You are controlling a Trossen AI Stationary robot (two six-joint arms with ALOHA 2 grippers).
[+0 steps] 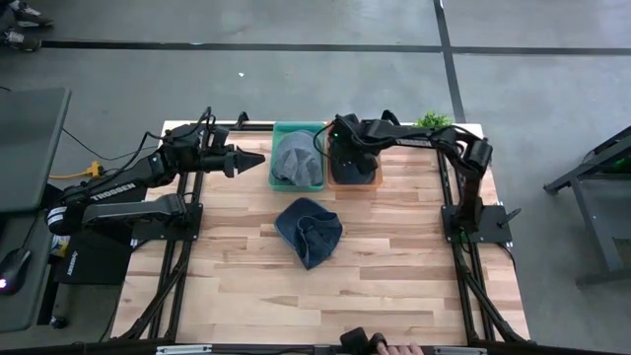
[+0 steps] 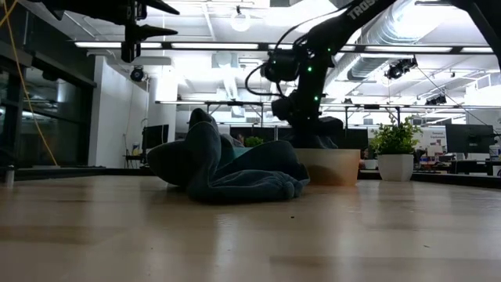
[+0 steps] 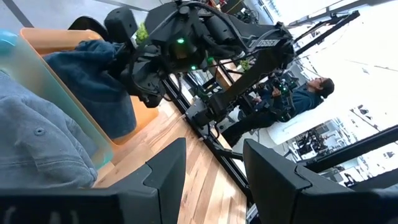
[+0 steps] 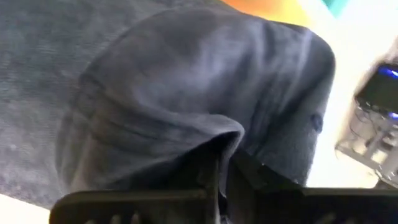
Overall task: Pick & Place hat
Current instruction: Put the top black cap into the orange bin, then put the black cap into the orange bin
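High view: right gripper is reaching down into the orange bin at the table's far edge, fingers pressed together on a dark blue hat inside it. A grey hat is lying in the teal bin beside it; another dark hat is sitting mid-table. Left gripper is hovering beside the teal bin, fingers spread, holding nothing. Low view: the mid-table hat is lying crumpled before the orange bin. Right wrist view: the fingers are pinching a fold of hat fabric.
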